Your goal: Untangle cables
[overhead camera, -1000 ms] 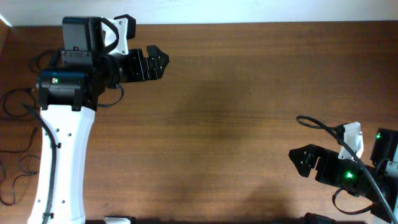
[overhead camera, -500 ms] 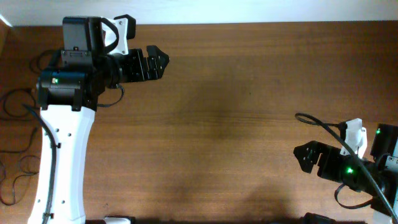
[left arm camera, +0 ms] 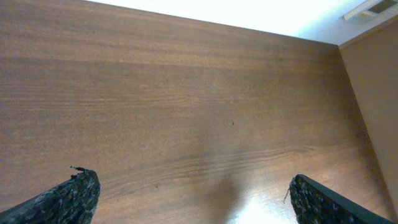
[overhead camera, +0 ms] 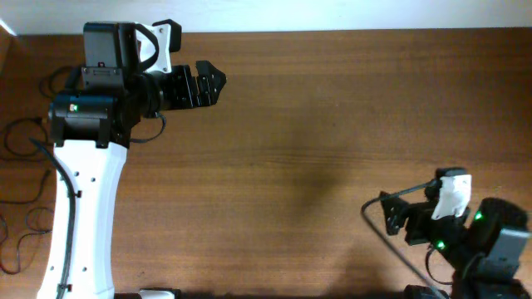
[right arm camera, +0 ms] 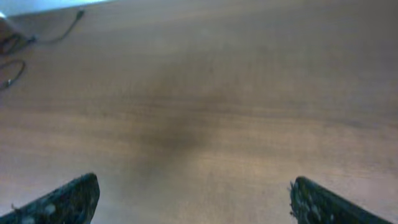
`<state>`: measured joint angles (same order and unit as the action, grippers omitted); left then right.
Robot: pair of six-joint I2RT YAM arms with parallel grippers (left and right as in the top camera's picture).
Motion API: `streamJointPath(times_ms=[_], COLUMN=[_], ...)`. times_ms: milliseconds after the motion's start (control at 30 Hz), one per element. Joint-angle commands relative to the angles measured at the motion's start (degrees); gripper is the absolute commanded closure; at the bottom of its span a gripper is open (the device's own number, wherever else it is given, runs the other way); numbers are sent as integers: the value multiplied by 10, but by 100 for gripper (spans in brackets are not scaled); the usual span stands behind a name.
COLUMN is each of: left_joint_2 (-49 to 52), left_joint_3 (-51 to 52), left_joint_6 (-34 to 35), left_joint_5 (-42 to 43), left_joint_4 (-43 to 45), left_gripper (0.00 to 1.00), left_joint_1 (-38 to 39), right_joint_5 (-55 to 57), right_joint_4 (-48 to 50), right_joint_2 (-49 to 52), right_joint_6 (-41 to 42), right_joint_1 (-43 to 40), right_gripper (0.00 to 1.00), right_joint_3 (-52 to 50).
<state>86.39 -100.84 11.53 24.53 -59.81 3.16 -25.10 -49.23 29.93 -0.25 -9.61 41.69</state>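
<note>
The cables (overhead camera: 32, 223) lie as thin black loose loops at the table's far left edge, beside the left arm's white base. In the right wrist view, one cable (right arm camera: 56, 32) ending in a small plug and a loop (right arm camera: 13, 73) show far off at the top left. My left gripper (overhead camera: 218, 81) hovers open at the back left, over bare wood; its fingers (left arm camera: 74, 196) stand wide apart with nothing between them. My right gripper (overhead camera: 389, 218) is open near the front right, far from the cables. Its fingertips (right arm camera: 78, 196) are spread over bare wood.
The wooden table (overhead camera: 316, 124) stretches between the two arms. A pale wall (left arm camera: 261, 15) runs along its far edge. A thicker black cable (overhead camera: 382, 241) loops from the right arm over the table's front right.
The right arm has moved a little, its gripper turning with it. The left arm has not moved. Both grippers stay open.
</note>
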Motion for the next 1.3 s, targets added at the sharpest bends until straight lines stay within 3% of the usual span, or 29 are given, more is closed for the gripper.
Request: streamJointPath(times_ms=[0, 433, 633, 767, 1000, 1167, 1267], left_joint_2=[-9, -9, -9, -9, -9, -9, -9], left_joint_3=[-5, -5, -5, -5, -5, -5, -5], left_joint_6=[-11, -11, -11, -11, -11, -11, -11], left_joint_5=[-4, -4, -4, -4, -4, -4, -4], left_joint_4=[1, 1, 1, 1, 1, 1, 1], left_gripper=[1, 1, 1, 1, 1, 1, 1], left_joint_1=[1, 1, 1, 1, 1, 1, 1], right_joint_5=[-5, -36, -24, -10, 129, 179, 200], right_joint_4=[59, 410, 483, 531, 534, 449, 449], right_joint_2=[-42, -215, -297, -297, -297, -297, -297], right_joint_6=[-4, -11, -13, -15, -14, 14, 17], right_joint_1=[15, 18, 37, 49, 93, 104, 104], right_gripper=[2, 2, 2, 1, 2, 2, 2], right_joint_3=[-71, -311, -383, -412, -414, -414, -414])
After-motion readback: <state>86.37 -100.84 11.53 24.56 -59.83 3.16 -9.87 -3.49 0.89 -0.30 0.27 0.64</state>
